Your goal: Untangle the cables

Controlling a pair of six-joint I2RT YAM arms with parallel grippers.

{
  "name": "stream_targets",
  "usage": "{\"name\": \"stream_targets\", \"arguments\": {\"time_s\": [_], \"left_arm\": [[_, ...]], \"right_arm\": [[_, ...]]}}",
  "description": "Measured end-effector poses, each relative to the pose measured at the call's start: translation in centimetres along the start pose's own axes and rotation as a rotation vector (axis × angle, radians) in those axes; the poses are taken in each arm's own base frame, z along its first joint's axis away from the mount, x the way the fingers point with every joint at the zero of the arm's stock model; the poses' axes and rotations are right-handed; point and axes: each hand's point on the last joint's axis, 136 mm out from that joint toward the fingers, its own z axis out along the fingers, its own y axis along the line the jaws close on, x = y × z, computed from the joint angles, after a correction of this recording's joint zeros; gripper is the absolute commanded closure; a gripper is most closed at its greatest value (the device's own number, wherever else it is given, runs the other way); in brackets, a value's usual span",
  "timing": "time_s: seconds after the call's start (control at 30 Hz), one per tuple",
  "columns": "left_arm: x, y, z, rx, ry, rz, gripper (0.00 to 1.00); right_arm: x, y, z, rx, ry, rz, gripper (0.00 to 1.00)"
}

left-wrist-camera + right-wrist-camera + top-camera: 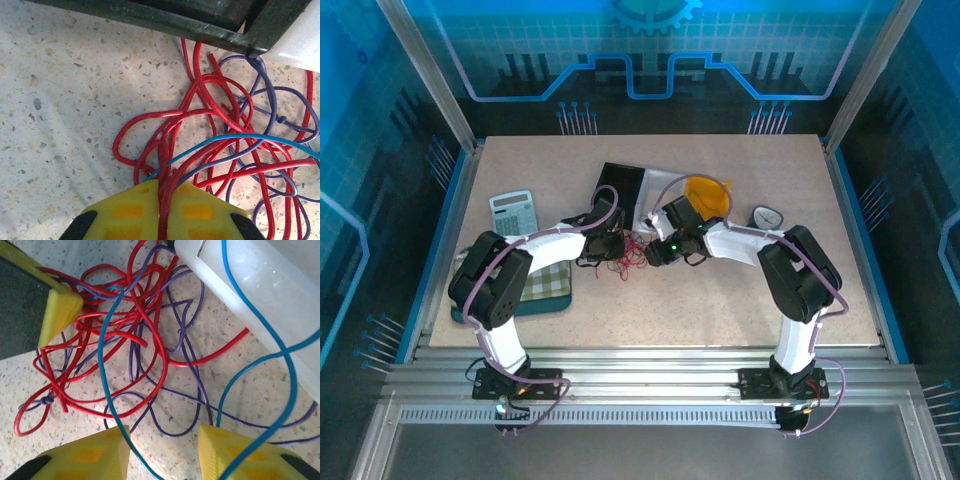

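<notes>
The cables (632, 255) lie tangled at the table's middle, between both grippers. In the left wrist view red, purple and blue cables (235, 125) loop over each other on the speckled top. My left gripper (167, 202) is shut on a bunch of red strands that run down between its yellow fingers (127, 210). My right gripper (162, 442) is open over the tangle (130, 330). A blue cable (102, 365) runs down along its left finger (100, 455) and another blue loop crosses its right finger (235, 452). A yellow fingertip (57, 315) of the left gripper shows at upper left.
A clear white plastic piece (260, 285) lies right beside the tangle with blue cable draped over it. Around the table stand a calculator (510, 212), a black tray (620, 185), an orange container (708, 195), a small dial (766, 216) and a green checked cloth (545, 285).
</notes>
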Motion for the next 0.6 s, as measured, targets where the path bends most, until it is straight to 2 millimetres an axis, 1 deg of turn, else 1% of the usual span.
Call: {"name": "stream_targets", "arguments": {"time_s": [0.07, 0.1, 0.13, 0.2, 0.27, 0.3, 0.37, 0.43, 0.53, 0.6], "left_arm": [[0.0, 0.0, 0.0, 0.001, -0.001, 0.000, 1.00], [0.0, 0.0, 0.0, 0.002, -0.003, 0.000, 1.00], [0.0, 0.0, 0.0, 0.002, -0.003, 0.000, 1.00], [0.0, 0.0, 0.0, 0.002, -0.003, 0.000, 1.00], [0.0, 0.0, 0.0, 0.002, -0.003, 0.000, 1.00], [0.0, 0.0, 0.0, 0.001, -0.002, 0.000, 1.00], [0.0, 0.0, 0.0, 0.001, -0.003, -0.001, 0.93], [0.0, 0.0, 0.0, 0.001, -0.003, -0.002, 0.87], [0.3, 0.3, 0.2, 0.008, 0.007, -0.013, 0.74], [0.6, -0.1, 0.3, 0.036, 0.020, -0.014, 0.65]], "right_arm": [[-0.1, 0.1, 0.3, 0.002, 0.004, -0.009, 0.57], [-0.2, 0.1, 0.5, 0.004, 0.007, -0.014, 0.60], [-0.2, 0.1, 0.6, 0.007, 0.008, -0.019, 0.66], [-0.2, 0.0, 0.7, 0.020, 0.010, -0.031, 0.86], [-0.2, -0.2, 0.7, 0.031, 0.011, -0.029, 0.99], [-0.3, -0.3, 0.7, 0.039, 0.009, -0.029, 1.00], [-0.3, -0.5, 0.4, 0.052, 0.001, -0.021, 1.00], [-0.4, -0.8, -0.3, 0.068, -0.016, -0.017, 1.00], [-1.0, -1.4, -2.6, 0.098, -0.076, 0.003, 1.00], [-1.8, -2.0, -4.6, 0.115, -0.139, 0.030, 1.00]]}}
